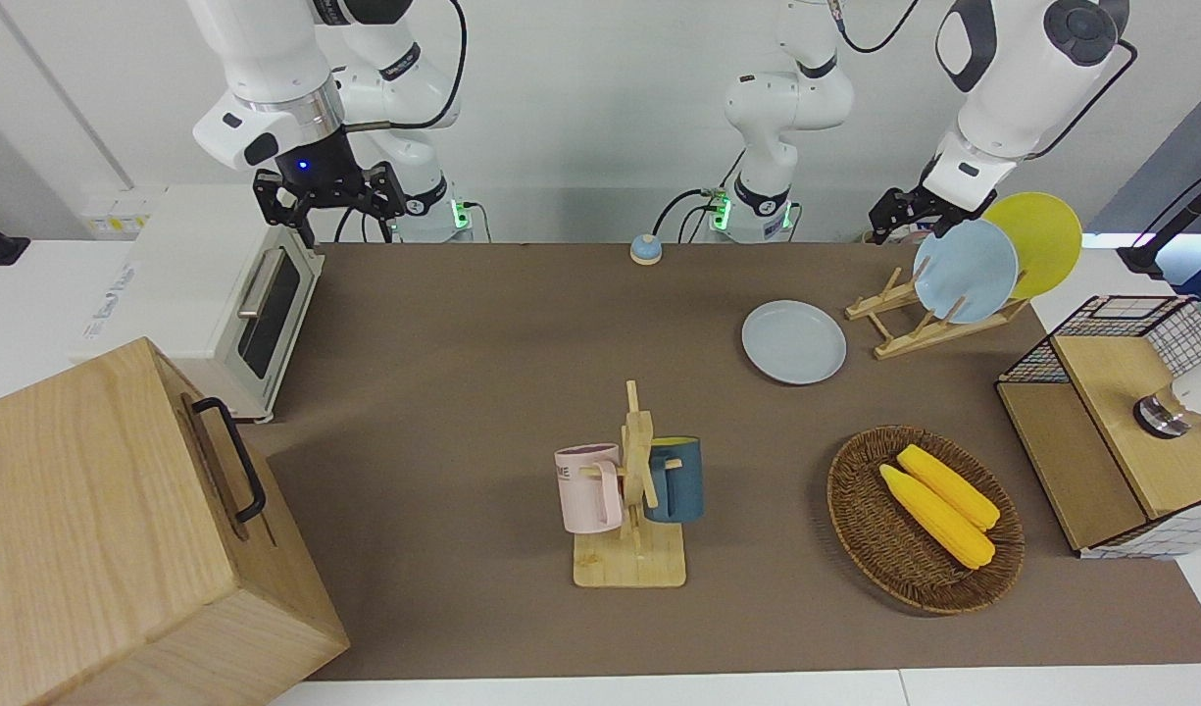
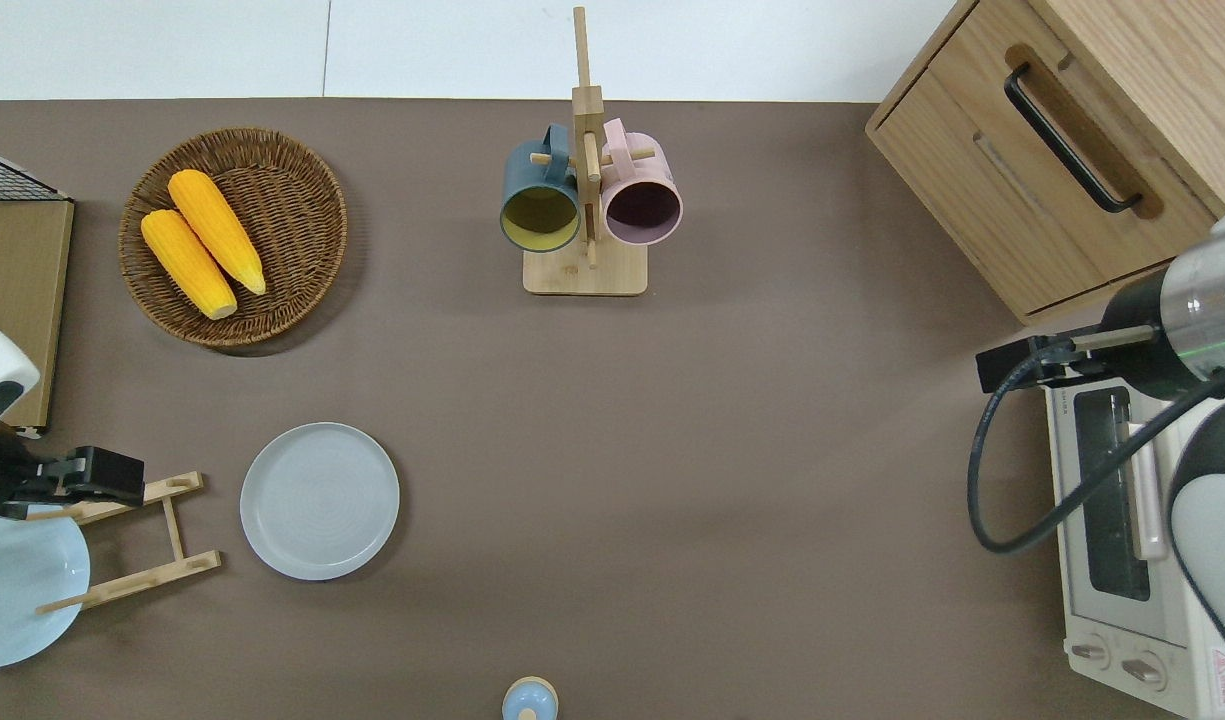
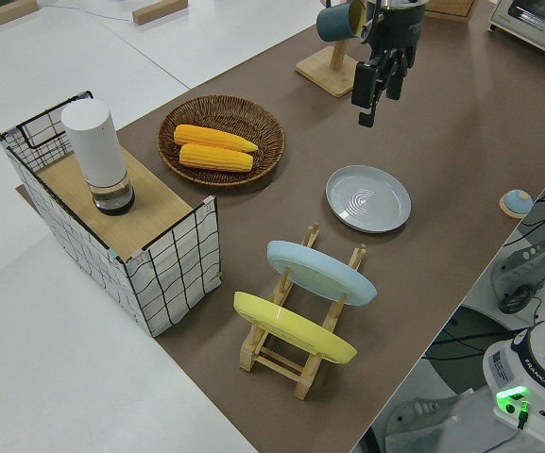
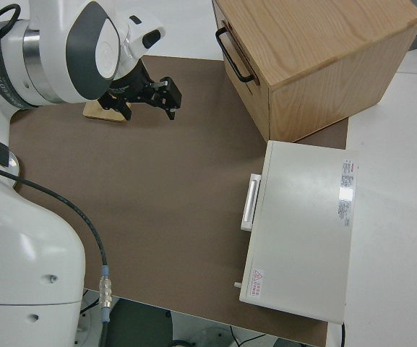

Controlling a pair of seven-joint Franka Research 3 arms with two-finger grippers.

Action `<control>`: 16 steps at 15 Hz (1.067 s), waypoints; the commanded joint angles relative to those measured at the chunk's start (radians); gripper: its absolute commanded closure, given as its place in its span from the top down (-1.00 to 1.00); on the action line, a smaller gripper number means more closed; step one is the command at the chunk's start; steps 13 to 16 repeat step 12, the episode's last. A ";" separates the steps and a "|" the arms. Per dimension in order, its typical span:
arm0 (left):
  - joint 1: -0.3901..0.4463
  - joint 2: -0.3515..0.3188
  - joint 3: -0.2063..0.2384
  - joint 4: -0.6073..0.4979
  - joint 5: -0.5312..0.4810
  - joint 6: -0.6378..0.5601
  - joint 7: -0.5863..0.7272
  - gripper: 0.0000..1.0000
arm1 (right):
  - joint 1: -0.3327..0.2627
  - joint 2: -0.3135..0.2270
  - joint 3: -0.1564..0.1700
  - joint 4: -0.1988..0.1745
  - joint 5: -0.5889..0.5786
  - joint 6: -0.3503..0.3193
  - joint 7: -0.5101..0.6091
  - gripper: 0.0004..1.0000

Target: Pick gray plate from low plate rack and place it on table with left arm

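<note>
The gray plate [image 1: 793, 341] lies flat on the table [image 1: 482, 373], beside the low plate rack [image 1: 909, 328] toward the right arm's end; it also shows in the overhead view [image 2: 319, 500] and the left side view [image 3: 367, 198]. The rack [image 2: 132, 545] holds a light blue plate [image 1: 965, 270] and a yellow plate [image 1: 1036, 240]. My left gripper [image 1: 899, 211] is open and empty, raised over the rack's empty end [image 2: 122, 477], apart from the gray plate. The right arm's gripper [image 1: 330, 191] is parked and open.
A mug tree [image 1: 634, 490] with two mugs stands mid-table. A wicker basket [image 1: 855, 534] with two corn cobs and a wire-sided shelf [image 1: 1120, 422] sit at the left arm's end. A toaster oven [image 1: 218, 294] and wooden cabinet [image 1: 120, 529] sit at the right arm's end.
</note>
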 commanded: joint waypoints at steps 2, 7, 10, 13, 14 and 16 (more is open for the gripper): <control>-0.001 0.056 -0.002 0.125 -0.054 -0.083 0.011 0.99 | -0.019 -0.001 0.017 0.009 -0.001 -0.013 0.012 0.97; 0.005 0.065 0.005 0.125 -0.042 -0.078 0.002 0.97 | -0.019 -0.003 0.017 0.009 -0.001 -0.014 0.012 0.97; 0.019 0.076 0.007 0.130 -0.044 -0.074 0.007 0.97 | -0.019 -0.003 0.017 0.009 -0.001 -0.014 0.012 0.97; 0.027 0.083 0.007 0.139 -0.045 -0.075 0.011 0.98 | -0.019 -0.003 0.017 0.009 -0.001 -0.014 0.012 0.97; 0.027 0.083 0.007 0.139 -0.045 -0.075 0.011 0.98 | -0.019 -0.003 0.017 0.009 -0.001 -0.014 0.012 0.97; 0.027 0.083 0.007 0.139 -0.045 -0.075 0.011 0.98 | -0.019 -0.003 0.017 0.009 -0.001 -0.014 0.012 0.97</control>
